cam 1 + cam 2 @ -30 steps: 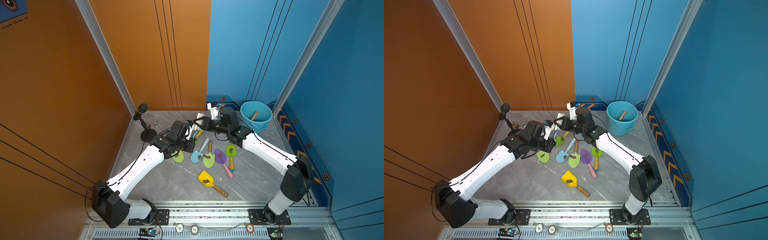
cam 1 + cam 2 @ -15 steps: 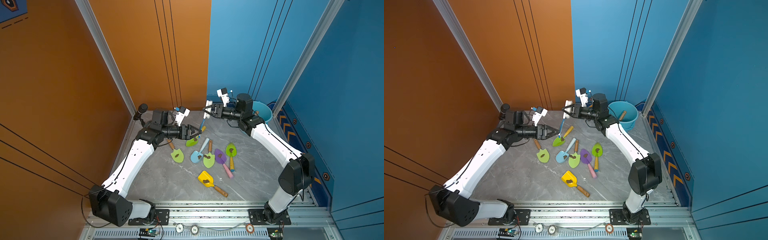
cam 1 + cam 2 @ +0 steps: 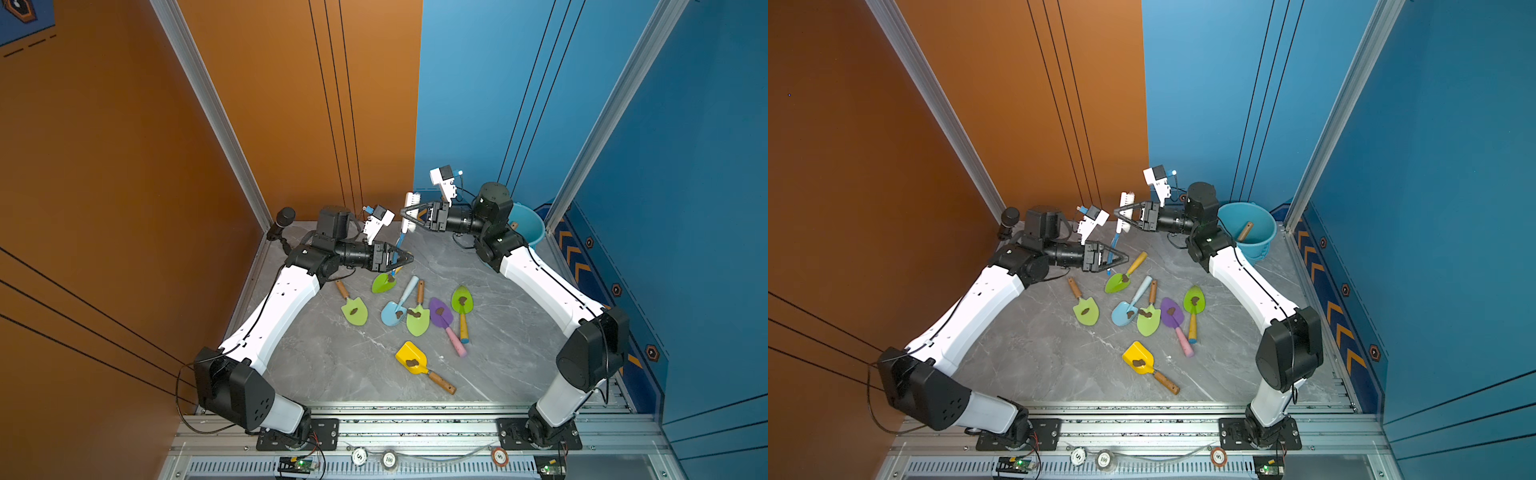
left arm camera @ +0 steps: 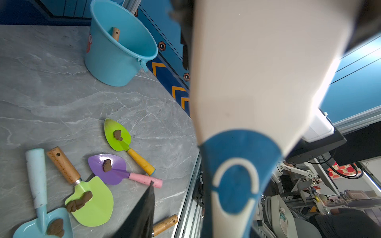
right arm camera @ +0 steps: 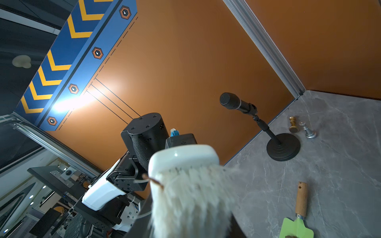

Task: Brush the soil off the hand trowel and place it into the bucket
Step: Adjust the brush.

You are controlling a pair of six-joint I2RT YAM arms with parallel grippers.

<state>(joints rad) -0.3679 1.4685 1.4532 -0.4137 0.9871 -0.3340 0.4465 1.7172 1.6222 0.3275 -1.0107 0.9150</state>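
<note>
One brush (image 3: 1126,199) left of the bucket (image 3: 1264,243): we see left gripper (image 3: 1121,257) around its blue handle, grip unclear; right gripper (image 3: 1120,215) clamped on its head. Seven trowels (image 3: 1150,326) with soil (image 3: 1086,311) lie bucket-left; one wooden handle (image 3: 1245,232) sits in bucket.

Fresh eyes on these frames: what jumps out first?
The white-bristled brush hangs nearly upright in mid-air over the far side of the table. The right gripper is shut on its head, and its blue handle reaches down to the left gripper. Below, seven bright trowels lie mid-table, each carrying a brown soil lump. In the far right corner the light-blue bucket already holds one wooden handle.
</note>
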